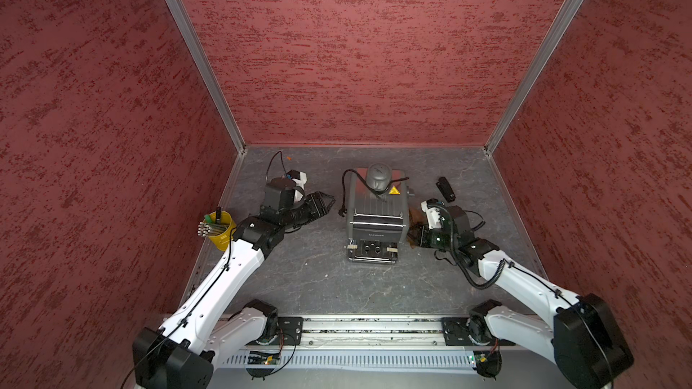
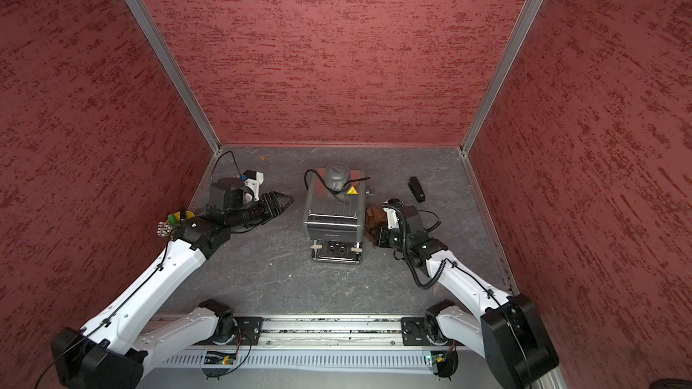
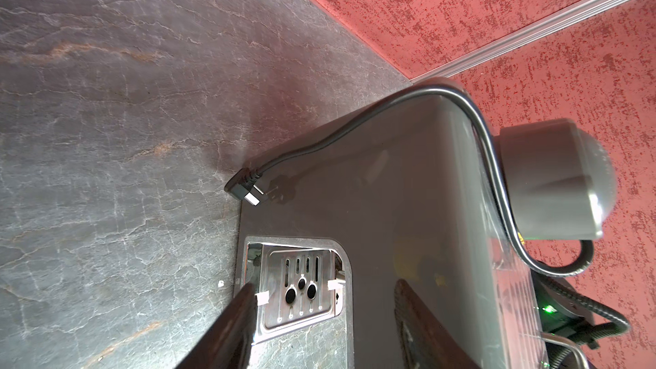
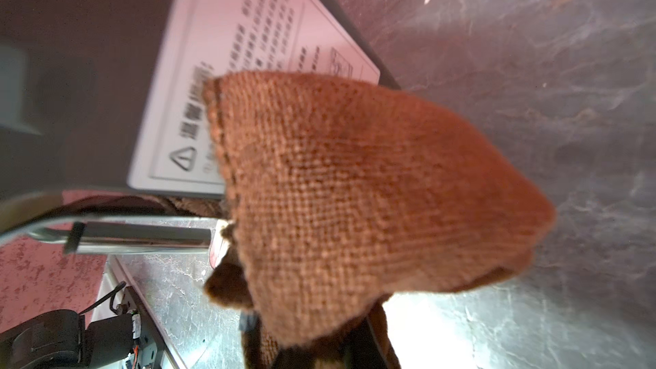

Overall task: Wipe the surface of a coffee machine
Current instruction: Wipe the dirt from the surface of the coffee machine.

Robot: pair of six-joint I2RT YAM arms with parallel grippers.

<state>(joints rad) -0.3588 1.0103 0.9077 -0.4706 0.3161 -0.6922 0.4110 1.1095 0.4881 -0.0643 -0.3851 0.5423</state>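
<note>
Your right gripper [image 1: 415,236] is clamped tight on a brown cloth [image 4: 372,189], which bunches out of the jaws beside the right flank of the coffee machine [image 1: 376,215]. The cloth hangs in front of the white printed label [image 4: 248,47] on that side, but you cannot tell whether it actually touches.

Your left gripper [image 1: 325,202] has its jaws apart and holds nothing. It points at the machine's left side, near the plug of the black cord [image 3: 355,136], which runs over the machine's top.

The machine stands mid-table toward the back wall, with its drip tray [image 3: 298,292] facing you. A small black device [image 1: 445,188] lies behind your right arm. A yellow cup of sticks [image 1: 221,232] sits at the table's left edge.
</note>
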